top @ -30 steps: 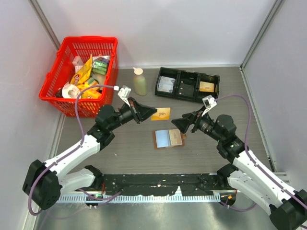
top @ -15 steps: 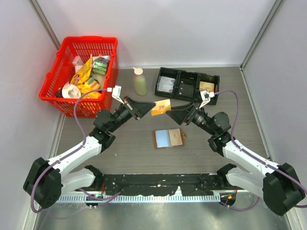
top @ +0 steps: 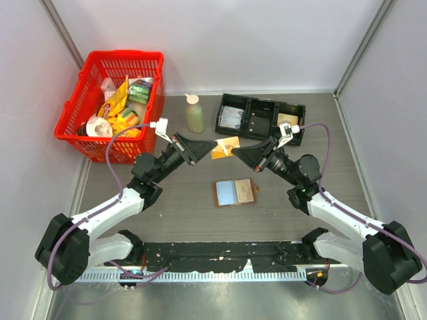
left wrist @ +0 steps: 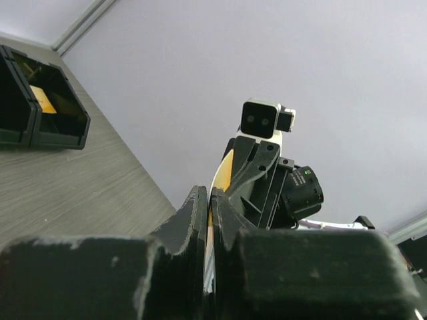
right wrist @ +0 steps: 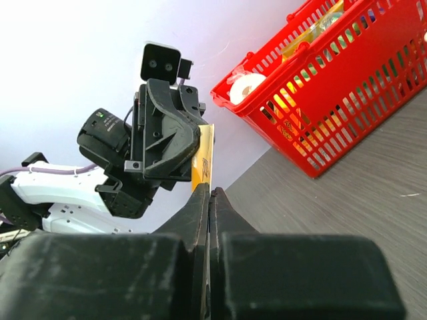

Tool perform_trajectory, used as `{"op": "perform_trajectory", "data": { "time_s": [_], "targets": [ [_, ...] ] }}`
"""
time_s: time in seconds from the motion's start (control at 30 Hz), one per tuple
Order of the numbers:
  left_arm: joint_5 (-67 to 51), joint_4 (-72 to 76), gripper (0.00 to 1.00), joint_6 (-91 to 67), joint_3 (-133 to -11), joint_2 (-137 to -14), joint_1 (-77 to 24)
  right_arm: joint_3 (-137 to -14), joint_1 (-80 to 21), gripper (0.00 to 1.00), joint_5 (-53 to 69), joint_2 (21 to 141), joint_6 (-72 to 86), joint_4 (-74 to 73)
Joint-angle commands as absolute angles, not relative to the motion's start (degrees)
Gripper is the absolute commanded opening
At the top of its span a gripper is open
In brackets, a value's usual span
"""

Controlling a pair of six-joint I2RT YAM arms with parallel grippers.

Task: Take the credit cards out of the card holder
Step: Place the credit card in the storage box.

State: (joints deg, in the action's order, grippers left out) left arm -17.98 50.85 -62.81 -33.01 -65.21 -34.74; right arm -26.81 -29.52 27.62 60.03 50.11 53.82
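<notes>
An orange-yellow credit card (top: 225, 147) hangs in the air above the table, pinched from both sides. My left gripper (top: 213, 145) is shut on its left end and my right gripper (top: 233, 151) is shut on its right end. In the left wrist view the card's edge (left wrist: 225, 168) runs between my shut jaws (left wrist: 208, 203). The right wrist view shows the same card (right wrist: 204, 155) edge-on in its shut jaws (right wrist: 209, 195). The brown card holder (top: 235, 192) lies open flat on the table below, pale blue panel on its left half. Neither gripper touches it.
A black three-compartment tray (top: 260, 118) stands behind the grippers, with a tan card (top: 287, 121) in its right compartment. A red basket (top: 113, 100) of packets is at the back left. A small bottle (top: 194, 113) stands beside it. Grey walls close in both sides.
The left gripper has carried the card up and back. The right gripper swung in from beside the card holder and shut on the card's free end.
</notes>
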Motion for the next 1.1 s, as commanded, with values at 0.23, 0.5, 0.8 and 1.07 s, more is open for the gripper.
{"op": "perform_trajectory", "data": {
  "time_s": [0.23, 0.5, 0.8, 1.07],
  "targets": [
    [-14.1, 34.2, 0.76, -53.8, -33.6, -56.3, -29.6, -31.6, -22.8, 0.01, 24.3, 55.3, 44.5, 42.6],
    [-3.9, -3.0, 1.0, -32.9, -45.3, -47.0, -24.3, -38.6, -12.1, 0.01, 11.5, 54.8, 35.3, 18.6],
    [2.7, -17.2, 1.0, -19.5, -52.6, -42.1, -24.3, -49.7, -3.8, 0.01, -3.6, 69.3, 28.1, 6.9],
    [7.2, -14.7, 1.0, -17.5, -46.9, -38.8, -24.3, -58.2, -0.9, 0.01, -4.7, 84.9, 24.3, 8.3]
  ]
}}
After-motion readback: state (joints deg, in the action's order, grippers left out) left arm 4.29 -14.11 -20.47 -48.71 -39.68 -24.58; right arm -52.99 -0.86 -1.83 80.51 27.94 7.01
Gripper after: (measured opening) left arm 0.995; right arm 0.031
